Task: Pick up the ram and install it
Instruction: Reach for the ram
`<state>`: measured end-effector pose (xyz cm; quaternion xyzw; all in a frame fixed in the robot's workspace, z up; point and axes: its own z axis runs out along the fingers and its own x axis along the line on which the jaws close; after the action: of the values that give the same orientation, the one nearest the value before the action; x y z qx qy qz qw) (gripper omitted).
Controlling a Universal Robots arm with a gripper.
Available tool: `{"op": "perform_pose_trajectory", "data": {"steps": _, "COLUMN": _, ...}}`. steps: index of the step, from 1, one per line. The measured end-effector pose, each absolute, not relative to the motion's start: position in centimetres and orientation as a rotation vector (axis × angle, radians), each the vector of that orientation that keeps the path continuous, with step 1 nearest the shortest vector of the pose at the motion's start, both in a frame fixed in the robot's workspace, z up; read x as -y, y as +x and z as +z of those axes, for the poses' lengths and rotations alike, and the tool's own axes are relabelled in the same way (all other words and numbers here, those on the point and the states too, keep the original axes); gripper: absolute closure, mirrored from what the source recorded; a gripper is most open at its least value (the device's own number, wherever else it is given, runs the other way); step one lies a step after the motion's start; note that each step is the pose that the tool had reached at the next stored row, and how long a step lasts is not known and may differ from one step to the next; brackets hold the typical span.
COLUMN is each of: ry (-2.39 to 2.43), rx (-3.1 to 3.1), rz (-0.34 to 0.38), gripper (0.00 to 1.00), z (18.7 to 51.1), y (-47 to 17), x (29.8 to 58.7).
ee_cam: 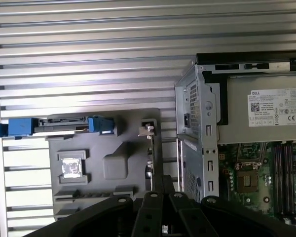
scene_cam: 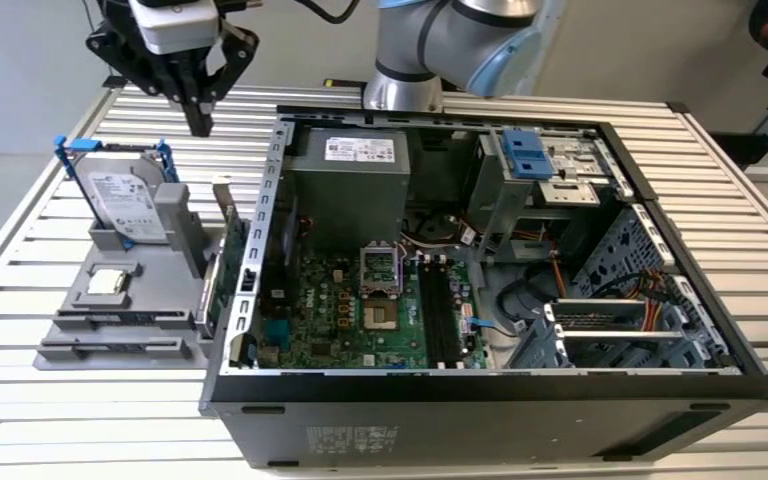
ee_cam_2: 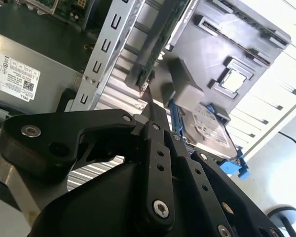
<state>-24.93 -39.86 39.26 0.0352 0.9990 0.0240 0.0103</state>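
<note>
On the exterior view's left, a gray parts holder [scene_cam: 77,338] is sitting on the slatted worktop [scene_cam: 11,420]. It seems to be keeping each component standing or seated so that the arm can come at it from above. A hard drive [scene_cam: 131,205] in a blue frame is standing upright in the holder's back slot, and a processor chip [scene_cam: 108,282] is lying flat in a shallow recess.

Above the holder's far end, the gripper [scene_cam: 200,125] is hanging with its fingers [ee_cam_2: 153,116] pointing straight down. They are pressed together and gripping nothing. In the second wrist view they are aiming along the line of the boards set on edge.

The ram [scene_cam: 208,290], as far as I can judge, is the lower, thinner strip. It is standing on its long edge in a slot at the holder's front end, apart from the gripper and untouched. Being held on edge is leaving its upper edge free for a pinch. Just beside it, the taller expansion card [scene_cam: 233,255] with its metal bracket is standing between the ram and the case wall.

To the right, the computer case [scene_cam: 491,400] is lying open on its side, so the motherboard [scene_cam: 344,320] is facing upward. Its long black memory slots [scene_cam: 438,310] are lying bare, so the installing is not yet done.
</note>
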Motion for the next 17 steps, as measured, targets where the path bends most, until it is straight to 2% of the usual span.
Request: {"op": "perform_pose_trajectory", "data": {"steps": 17, "ry": 0.110, "rx": -3.118, "rz": 0.075, "gripper": 1.00, "z": 39.3, "y": -27.7, "x": 39.9}}
